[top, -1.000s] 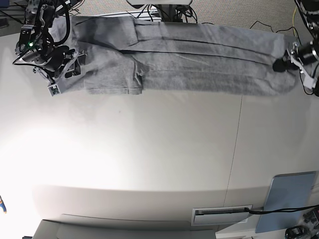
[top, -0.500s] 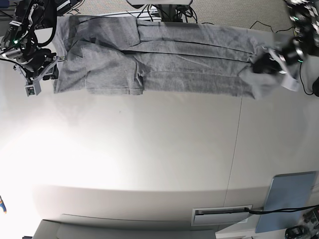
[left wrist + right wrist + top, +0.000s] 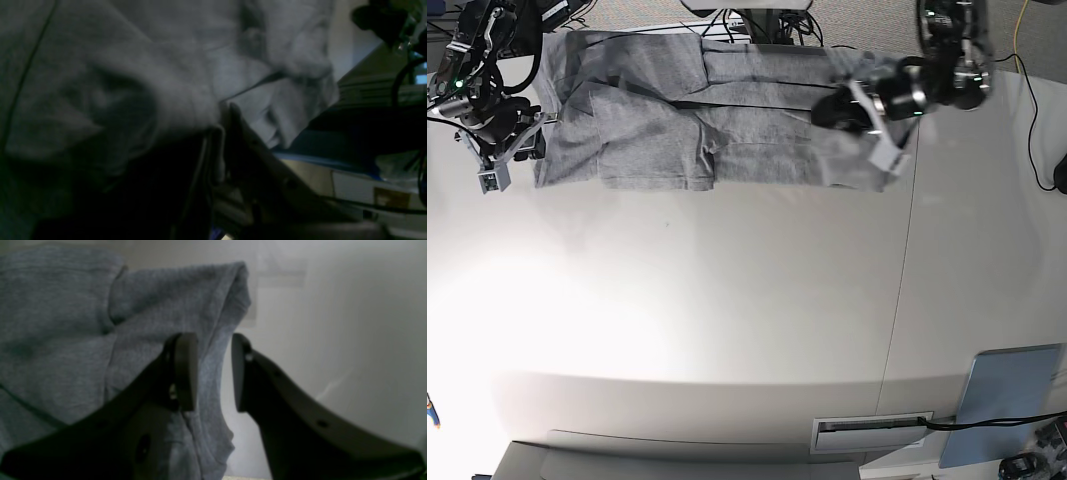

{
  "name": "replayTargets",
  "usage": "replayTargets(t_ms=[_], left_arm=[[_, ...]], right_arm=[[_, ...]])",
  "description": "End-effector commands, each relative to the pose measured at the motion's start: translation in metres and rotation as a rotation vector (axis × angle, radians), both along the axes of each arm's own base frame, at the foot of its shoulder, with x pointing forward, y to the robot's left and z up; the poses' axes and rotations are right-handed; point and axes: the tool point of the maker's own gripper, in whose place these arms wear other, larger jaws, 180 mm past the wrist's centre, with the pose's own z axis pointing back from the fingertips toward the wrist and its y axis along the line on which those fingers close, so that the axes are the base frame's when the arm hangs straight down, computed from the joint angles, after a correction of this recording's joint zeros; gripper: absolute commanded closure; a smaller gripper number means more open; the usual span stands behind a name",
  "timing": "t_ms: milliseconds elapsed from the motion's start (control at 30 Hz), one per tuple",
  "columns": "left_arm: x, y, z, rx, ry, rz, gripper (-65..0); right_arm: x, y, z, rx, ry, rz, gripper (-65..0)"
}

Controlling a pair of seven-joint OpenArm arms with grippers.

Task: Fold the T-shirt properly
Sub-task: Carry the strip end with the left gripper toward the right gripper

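The heather-grey T-shirt (image 3: 677,120) lies flat along the far edge of the white table (image 3: 747,300), plain side up. My left gripper (image 3: 827,110) is shut on the shirt's right end and holds it lifted and doubled back over the body. In the left wrist view the cloth (image 3: 140,83) bunches around the shut fingers (image 3: 233,133). My right gripper (image 3: 533,142) sits just off the shirt's left edge. In the right wrist view its fingers (image 3: 185,370) stand apart and hold nothing, with the shirt's edge (image 3: 213,316) lying under them.
A light-blue flat panel (image 3: 1007,400) lies at the near right corner. A slotted plate (image 3: 872,430) sits at the near edge. Cables (image 3: 757,25) hang behind the far edge. A seam (image 3: 902,280) runs down the table's right part.
My left gripper has carried the shirt's right end far to the left, folding it over the body. My right gripper moved a little to the left and now holds still.
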Motion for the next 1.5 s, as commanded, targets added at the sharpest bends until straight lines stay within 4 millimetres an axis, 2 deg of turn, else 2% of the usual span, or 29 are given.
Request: replayTargets(t_ms=[0,200,567,633,767,833,933,1133,1333,1400,1467], left_arm=[[0.005,-0.011,0.010,-0.032,-0.032,-0.010,0.0],[0.009,-0.044,0.020,-0.098,-0.061,-0.039,0.0],[0.009,-0.055,0.025,-0.127,-0.073,-0.046,-0.7],[0.006,-0.063,0.026,-0.135,-0.076,-0.069,-10.4],[-0.003,-0.089,0.037,-0.191,-0.126,-0.152,-36.9],[-0.008,-0.104,0.046,-0.225,-0.160,-0.219,-41.5],[-0.011,-0.118,0.055,-0.244,-0.204,-0.287,-41.5],[-0.001,-0.109,0.059,-0.225,-0.251,-0.288,-41.5],[0.014,-0.078,0.064,-0.135,-0.302,-0.251,-41.5],[0.013,-0.066,0.060,-0.087,-0.309,-0.259,-41.5],[0.010,-0.053,0.046,-0.009,-0.285,-0.265,-41.4]], right_arm=[[0.006,-0.004,0.010,-0.018,-0.035,0.010,-18.0],[0.006,-0.004,0.010,-0.018,-0.035,0.010,-18.0],[0.007,-0.004,0.010,-0.017,-0.038,0.010,-18.0],[0.007,-0.004,0.010,-0.017,-0.039,0.010,-18.0],[0.007,-0.004,0.010,-0.017,-0.038,0.010,-18.0],[0.007,-0.004,0.010,-0.017,-0.038,0.010,-18.0],[0.007,-0.004,0.010,-0.018,-0.038,0.010,-18.0],[0.007,-0.004,0.011,-0.018,-0.040,0.010,-18.0],[0.009,-0.004,0.012,-0.017,-0.055,0.011,-18.0],[0.009,-0.004,0.012,-0.017,-0.055,0.011,-18.0],[0.009,-0.004,0.012,-0.017,-0.055,0.011,-18.0]])
